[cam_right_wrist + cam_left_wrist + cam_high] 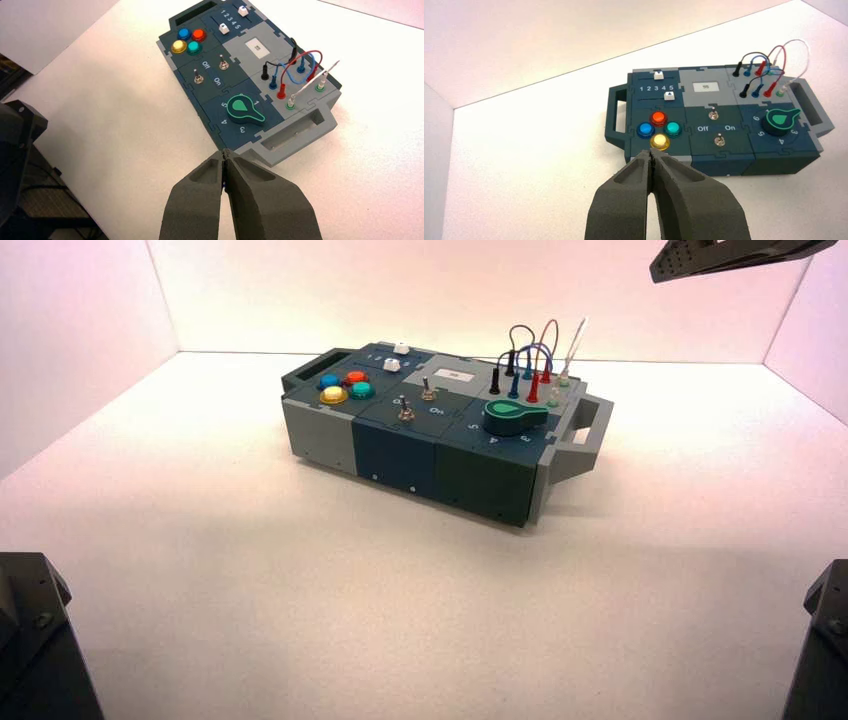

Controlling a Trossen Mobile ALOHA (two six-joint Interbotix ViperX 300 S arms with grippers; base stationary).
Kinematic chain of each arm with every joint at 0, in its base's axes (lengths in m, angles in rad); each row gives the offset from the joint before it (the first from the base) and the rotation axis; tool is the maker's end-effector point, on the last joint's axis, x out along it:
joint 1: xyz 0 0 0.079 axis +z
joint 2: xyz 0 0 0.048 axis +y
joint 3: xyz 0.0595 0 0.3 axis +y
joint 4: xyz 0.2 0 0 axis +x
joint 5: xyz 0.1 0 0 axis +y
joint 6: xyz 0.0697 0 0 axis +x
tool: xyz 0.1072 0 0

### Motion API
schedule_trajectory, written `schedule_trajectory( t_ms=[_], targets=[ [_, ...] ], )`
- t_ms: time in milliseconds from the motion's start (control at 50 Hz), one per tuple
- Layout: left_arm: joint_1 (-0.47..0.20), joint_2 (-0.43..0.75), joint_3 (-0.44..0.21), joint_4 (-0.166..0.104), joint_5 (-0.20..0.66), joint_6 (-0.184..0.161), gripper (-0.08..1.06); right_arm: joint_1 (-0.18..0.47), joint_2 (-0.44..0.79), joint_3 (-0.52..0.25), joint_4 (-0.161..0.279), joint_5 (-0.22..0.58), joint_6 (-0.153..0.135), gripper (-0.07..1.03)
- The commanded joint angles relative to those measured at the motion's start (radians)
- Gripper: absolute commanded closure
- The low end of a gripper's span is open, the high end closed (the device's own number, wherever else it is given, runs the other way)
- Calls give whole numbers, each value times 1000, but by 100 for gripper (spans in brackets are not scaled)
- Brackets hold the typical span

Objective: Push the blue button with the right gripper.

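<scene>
Right gripper (pixel 224 151) poised near the knob (pixel 243 109), pincer clenched; we judge that makes a firm tip for the blue button (pixel 184 34)

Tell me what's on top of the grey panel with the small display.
The display and eight plugs, black, blue, red and green-ringed, joined by arching wires. The sockets beneath the plugs are covered, so only their rims can be seen.

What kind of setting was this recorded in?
Probably a robotics test bench: a panel box with push-buttons and wires, pale walls around the tabletop, and a robot gripper above.
</scene>
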Motion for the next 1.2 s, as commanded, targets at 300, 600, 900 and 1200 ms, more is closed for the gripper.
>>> schedule_trajectory(
  t_ms=[300, 600, 900, 1200],
  targets=[
    [167, 465, -284, -3, -64, 3, 101, 2, -29, -20, 5, -9, 5, 99],
    [167, 922, -537, -2, -18, 9, 101, 2, -77, -15, 5, -15, 6, 98],
    [167, 1207, -776, 2, 17, 29, 101, 2, -44, -20, 5, -12, 6, 99],
    [179, 1379, -950, 3, 35, 35, 101, 0, -46, -20, 5, -12, 8, 99]
  ],
)
